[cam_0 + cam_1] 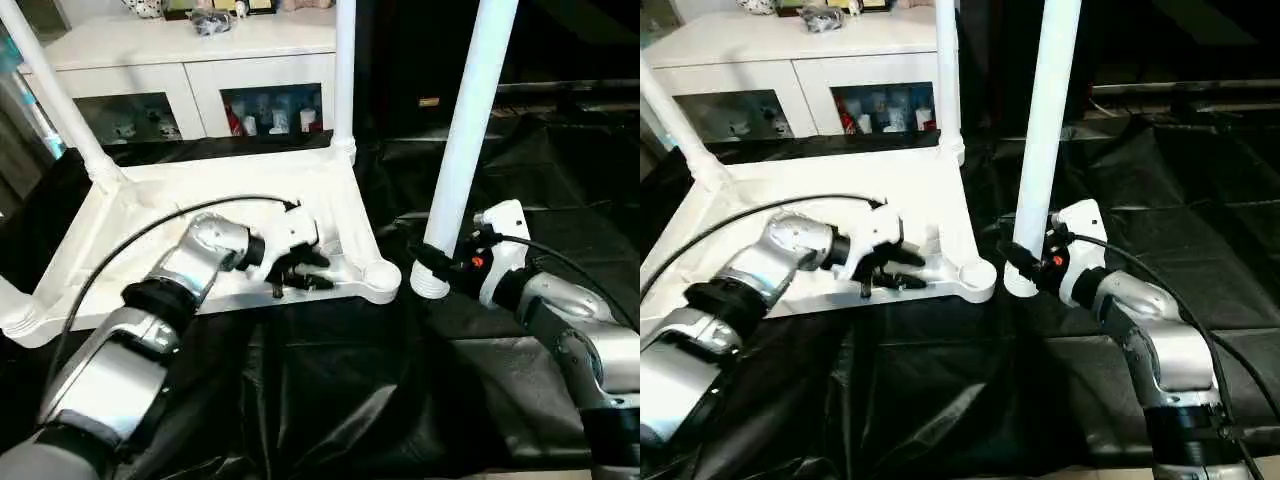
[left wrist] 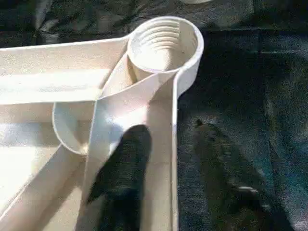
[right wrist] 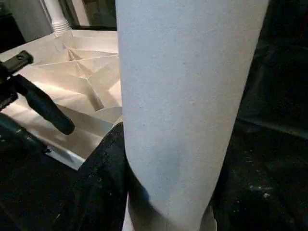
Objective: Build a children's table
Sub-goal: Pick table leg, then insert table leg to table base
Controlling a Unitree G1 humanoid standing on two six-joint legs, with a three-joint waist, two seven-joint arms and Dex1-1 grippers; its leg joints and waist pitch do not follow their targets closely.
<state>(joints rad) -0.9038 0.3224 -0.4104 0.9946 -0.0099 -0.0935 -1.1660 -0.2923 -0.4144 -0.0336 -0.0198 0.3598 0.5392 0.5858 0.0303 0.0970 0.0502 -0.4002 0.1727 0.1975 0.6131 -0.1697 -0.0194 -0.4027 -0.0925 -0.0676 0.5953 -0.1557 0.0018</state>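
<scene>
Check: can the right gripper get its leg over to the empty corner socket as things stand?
Probably yes. The right gripper holds the leg upright beside the empty corner socket, bare black cloth between; the left gripper sits on the tabletop rim, clear of it.

My head pair looks forward and down over both forearms at the upturned table top (image 1: 200, 215), the cabinet (image 1: 190, 75) beyond it. My left wrist camera sits close over its empty corner socket (image 2: 163, 45); my right wrist camera presses near the loose leg (image 3: 187, 110), table top behind.
</scene>
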